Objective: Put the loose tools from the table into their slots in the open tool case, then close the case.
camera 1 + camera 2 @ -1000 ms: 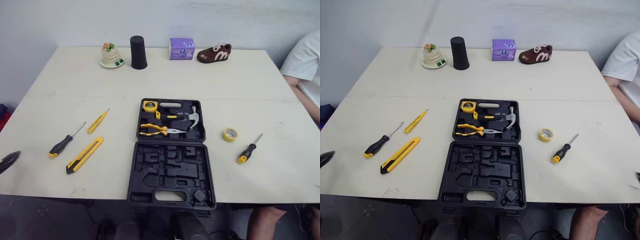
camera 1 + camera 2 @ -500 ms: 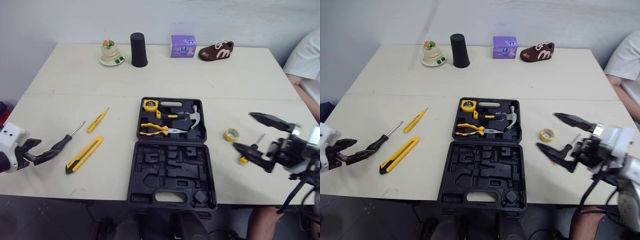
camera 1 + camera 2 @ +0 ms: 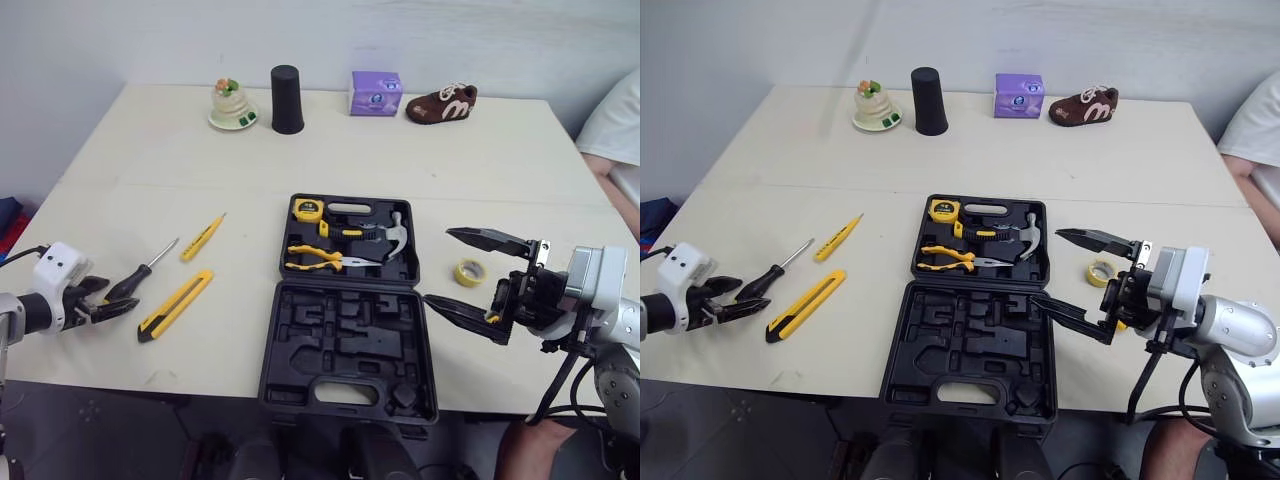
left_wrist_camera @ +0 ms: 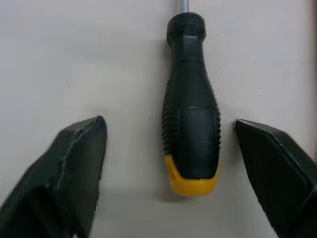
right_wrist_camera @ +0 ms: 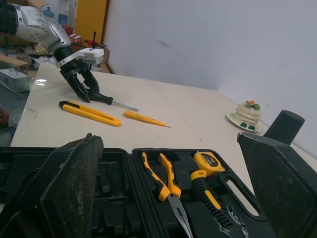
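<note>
- The left tool (image 3: 108, 299) is wide, one finger on each side of the screwdriver (image 4: 190, 134) handle, not touching it.
- The right tool (image 3: 440, 265) is wide and empty, by the tool case (image 3: 345, 340).

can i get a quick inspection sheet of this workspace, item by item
surface: pale table, seam across it, nothing spilled
job's things: tool case open; tape measure, pliers and hammer slotted in the far half; no tools seen in the near half. Loose on the left: screwdriver, tester pen, utility knife. Loose on the right: tape roll, small screwdriver
clutter: ornament, black cup, purple box, brown shoe along the far edge
grippers: left gripper open, fingers either side of the screwdriver handle, not touching; right gripper open, hovering at the case's right side
cables: black cable hanging under the right arm
surroundings: person's white sleeve at the right; plain wall behind
</note>
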